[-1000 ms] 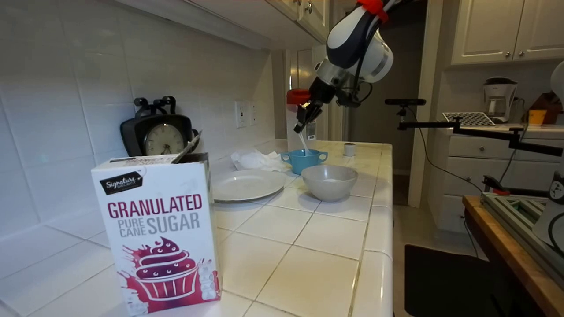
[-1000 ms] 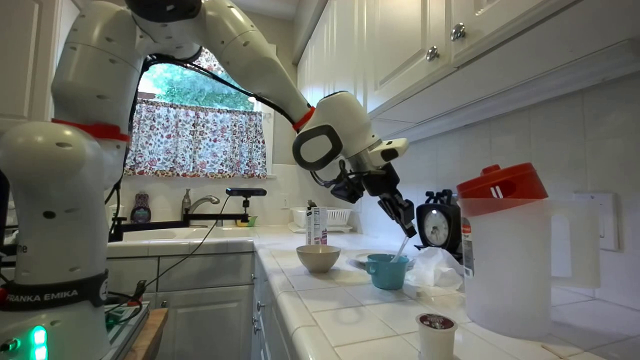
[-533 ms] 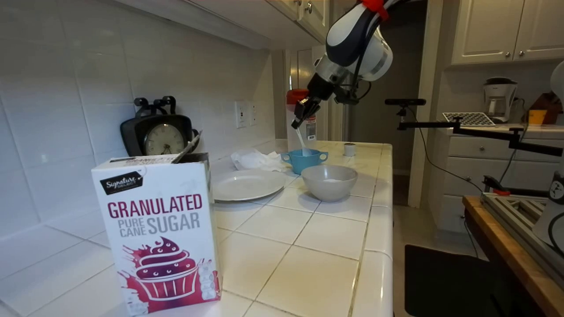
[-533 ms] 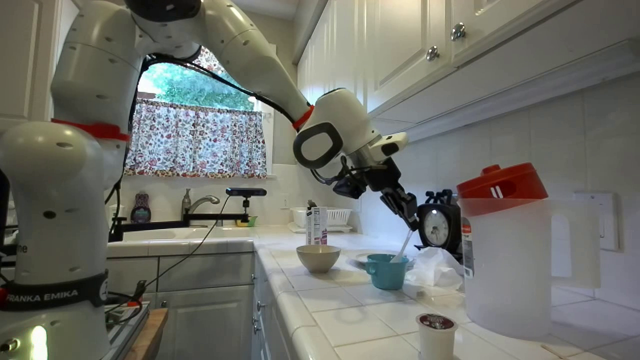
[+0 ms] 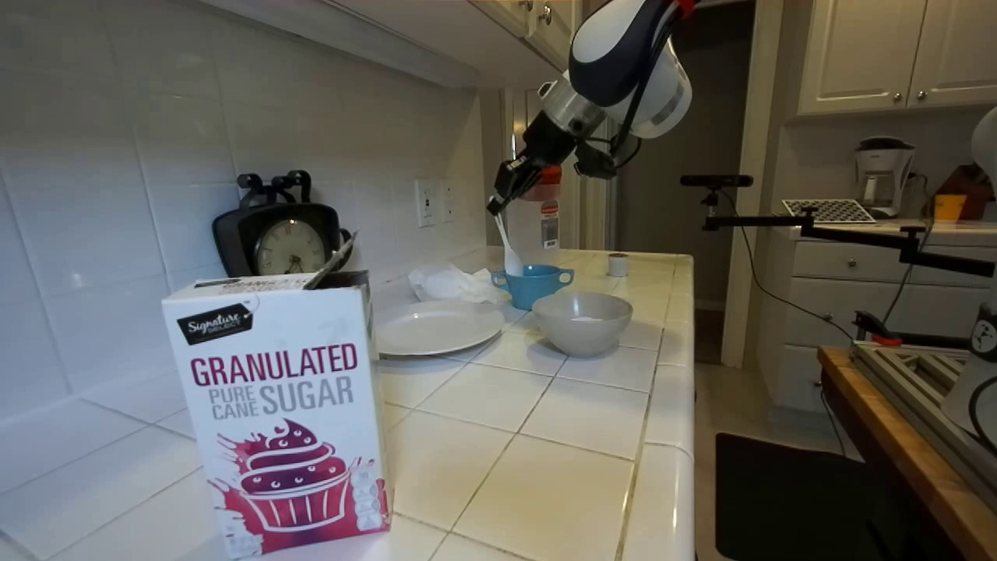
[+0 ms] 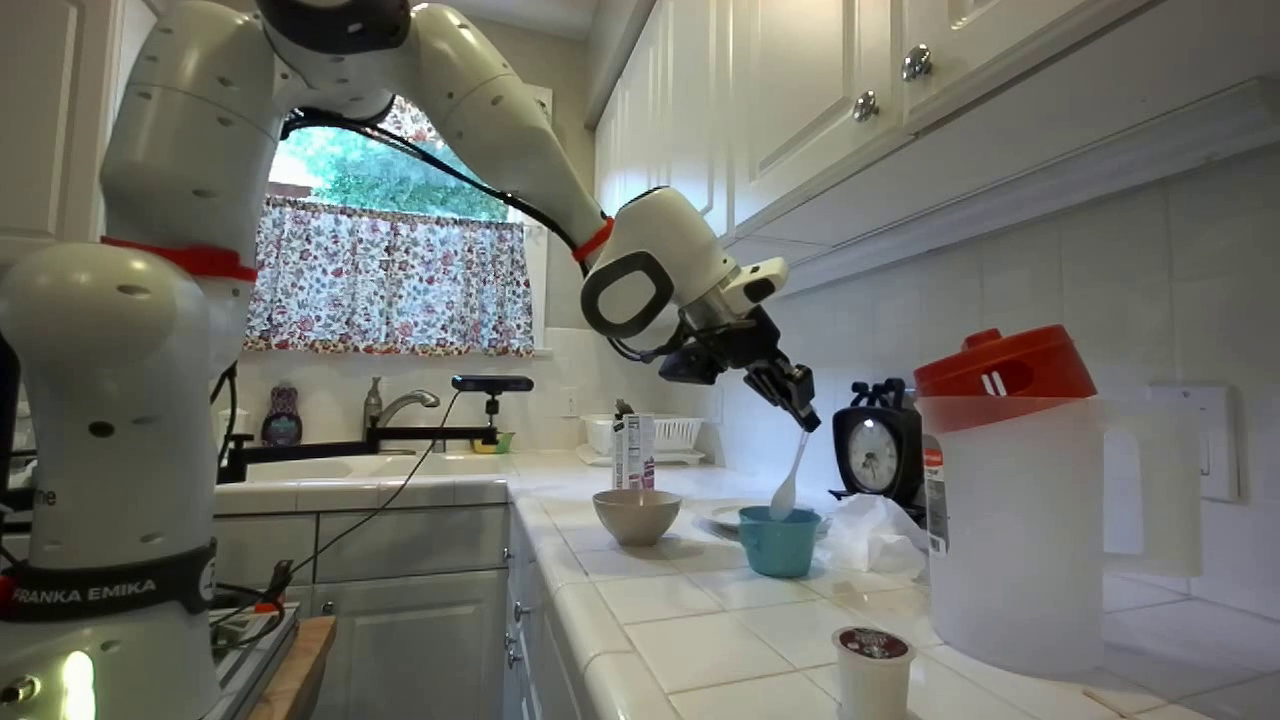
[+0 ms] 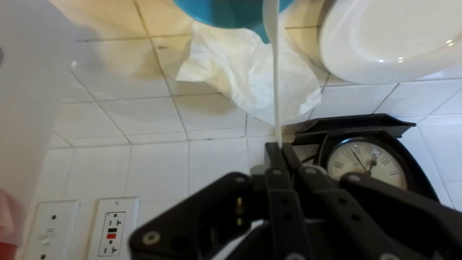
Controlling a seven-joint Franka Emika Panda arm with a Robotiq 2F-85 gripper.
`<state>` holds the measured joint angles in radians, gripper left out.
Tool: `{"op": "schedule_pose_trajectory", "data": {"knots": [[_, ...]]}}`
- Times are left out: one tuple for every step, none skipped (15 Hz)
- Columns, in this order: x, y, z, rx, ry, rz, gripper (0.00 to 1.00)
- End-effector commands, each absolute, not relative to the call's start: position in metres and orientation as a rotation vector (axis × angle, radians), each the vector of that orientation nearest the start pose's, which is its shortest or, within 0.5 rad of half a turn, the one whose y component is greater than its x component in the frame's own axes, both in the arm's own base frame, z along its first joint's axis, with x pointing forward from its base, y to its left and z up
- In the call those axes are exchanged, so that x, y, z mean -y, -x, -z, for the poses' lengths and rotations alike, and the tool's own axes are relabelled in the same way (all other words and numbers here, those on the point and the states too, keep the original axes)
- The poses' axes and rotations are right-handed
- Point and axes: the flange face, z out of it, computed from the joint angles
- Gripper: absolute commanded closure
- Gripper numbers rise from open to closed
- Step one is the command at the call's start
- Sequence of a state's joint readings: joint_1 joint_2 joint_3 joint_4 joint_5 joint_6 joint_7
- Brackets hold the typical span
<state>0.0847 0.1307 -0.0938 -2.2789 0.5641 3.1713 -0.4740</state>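
My gripper (image 5: 497,204) is shut on the thin handle end of a white plastic spoon (image 5: 510,253); the closed fingertips (image 7: 280,144) show in the wrist view. The spoon (image 6: 786,492) slants down to a blue two-handled cup (image 5: 533,290). Its bowl end is at the cup's rim, mostly above it; the very tip is hidden by the cup wall in both exterior views. The cup (image 6: 778,546) stands upright on the tiled counter. A grey bowl (image 5: 583,327) with something white inside stands beside it. Crumpled white paper (image 7: 249,76) lies behind the cup.
A white plate (image 5: 436,333), a black clock and an open sugar box (image 5: 284,421) stand along the wall side. A clear pitcher with a red lid (image 6: 1010,540) and a small pod cup (image 6: 872,672) are on the counter. Cabinets (image 6: 820,110) hang above.
The gripper has moved up and, in an exterior view, left toward the wall. The spoon has risen, showing its bowl end above the rim. The cup has shifted slightly and appears turned.
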Motion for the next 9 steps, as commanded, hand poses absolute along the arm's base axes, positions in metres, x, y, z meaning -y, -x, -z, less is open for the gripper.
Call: {"op": "schedule_pose_trajectory", "data": {"knots": [[0.034,-0.563,-0.385,-0.108,2.884,1.175,0.99],[0.029,-0.561,-0.383,-0.114,2.875,1.154,0.99],[0.028,-0.558,-0.382,-0.123,2.872,1.143,0.99],[0.028,-0.556,-0.380,-0.135,2.869,1.135,0.99],[0.030,-0.552,-0.378,-0.150,2.869,1.123,0.99],[0.034,-0.549,-0.375,-0.171,2.871,1.111,0.99],[0.039,-0.546,-0.373,-0.191,2.874,1.101,0.99],[0.046,-0.543,-0.371,-0.213,2.880,1.096,0.99],[0.052,-0.540,-0.369,-0.232,2.884,1.091,0.99]]}}
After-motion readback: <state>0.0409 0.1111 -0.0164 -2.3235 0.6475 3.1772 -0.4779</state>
